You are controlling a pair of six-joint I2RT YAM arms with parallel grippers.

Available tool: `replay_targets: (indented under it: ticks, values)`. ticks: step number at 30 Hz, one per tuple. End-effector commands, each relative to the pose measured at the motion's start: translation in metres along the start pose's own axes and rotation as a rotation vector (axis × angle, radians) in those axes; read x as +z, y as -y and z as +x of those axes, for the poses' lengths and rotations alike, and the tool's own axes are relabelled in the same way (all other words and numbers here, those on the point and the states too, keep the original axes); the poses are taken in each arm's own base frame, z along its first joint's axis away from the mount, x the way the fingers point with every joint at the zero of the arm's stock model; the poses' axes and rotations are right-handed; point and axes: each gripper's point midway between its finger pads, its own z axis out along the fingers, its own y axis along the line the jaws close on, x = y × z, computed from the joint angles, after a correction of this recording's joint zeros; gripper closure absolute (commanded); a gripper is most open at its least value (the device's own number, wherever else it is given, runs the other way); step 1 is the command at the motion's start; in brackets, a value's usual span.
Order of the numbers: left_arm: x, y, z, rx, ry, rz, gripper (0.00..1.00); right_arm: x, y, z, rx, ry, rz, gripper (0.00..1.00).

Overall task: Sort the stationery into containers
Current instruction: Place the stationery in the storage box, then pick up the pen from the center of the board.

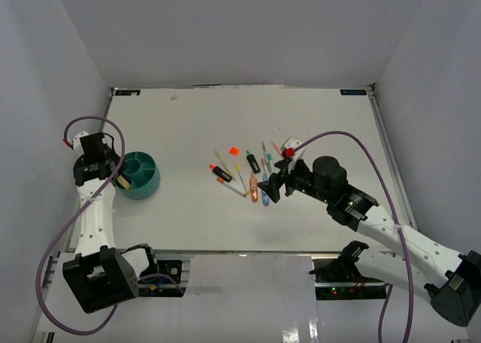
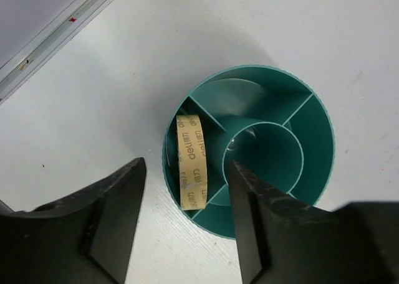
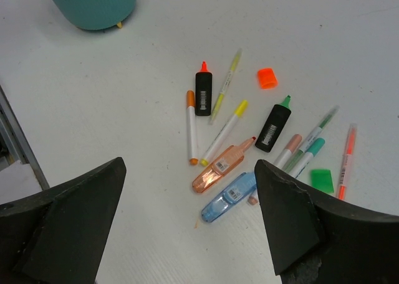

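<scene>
Black left fingers [image 2: 118, 215] stand partly apart, gripping nothing, just above the teal tub [image 2: 315, 165]; a tan tape roll [image 2: 192, 162] stands on edge in one outer compartment. Right fingers [image 3: 87, 209] gape wide over pens [image 3: 224, 131] and markers [image 3: 203, 92] scattered on the white counter [image 1: 301, 117], well apart from the tub.

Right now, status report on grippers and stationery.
Left gripper open over tub, tape roll inside. Right gripper open above loose pens. Nothing in the way.
</scene>
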Motion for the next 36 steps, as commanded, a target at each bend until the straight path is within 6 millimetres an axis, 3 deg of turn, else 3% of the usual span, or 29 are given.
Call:
replay_targets:
  ticks: [1,8,11,15,19,24,27,28,29,31,36]
  values:
    - [-0.017,0.0,-0.02,-0.031,0.056,0.005,0.33,0.001,0.0,-0.01,-0.009,0.03,0.004,0.1]
    - [-0.043,0.001,-0.042,-0.065,0.101,0.023,0.11,0.005,-0.001,-0.002,0.003,-0.041,-0.01,0.08]
    - [-0.06,0.016,-0.054,-0.059,0.12,0.106,0.05,0.013,0.002,0.008,-0.027,-0.113,-0.013,0.04]
    - [-0.082,0.051,-0.059,-0.014,0.102,0.287,0.02,0.028,0.003,0.015,-0.037,-0.196,-0.031,0.0]
    - [-0.109,0.093,-0.049,0.053,0.078,0.525,0.02,0.056,-0.002,0.037,-0.068,-0.307,-0.058,0.09]
    - [-0.14,0.126,-0.025,0.139,0.072,0.766,0.02,0.088,0.002,0.06,-0.096,-0.423,-0.051,0.17]
    - [-0.148,0.132,-0.014,0.159,0.07,0.822,0.02,0.109,0.004,0.078,-0.116,-0.504,-0.054,0.23]
    - [-0.148,0.131,-0.01,0.166,0.069,0.824,0.02,0.117,0.003,0.093,-0.117,-0.548,-0.059,0.25]
    - [-0.149,0.131,-0.009,0.172,0.074,0.828,0.02,0.124,0.003,0.09,-0.123,-0.55,-0.061,0.27]
    - [-0.15,0.133,-0.003,0.19,0.07,0.832,0.02,0.135,0.001,0.107,-0.126,-0.601,-0.072,0.32]
    - [-0.152,0.14,0.01,0.226,0.044,0.859,0.02,0.152,-0.001,0.12,-0.141,-0.653,-0.063,0.46]
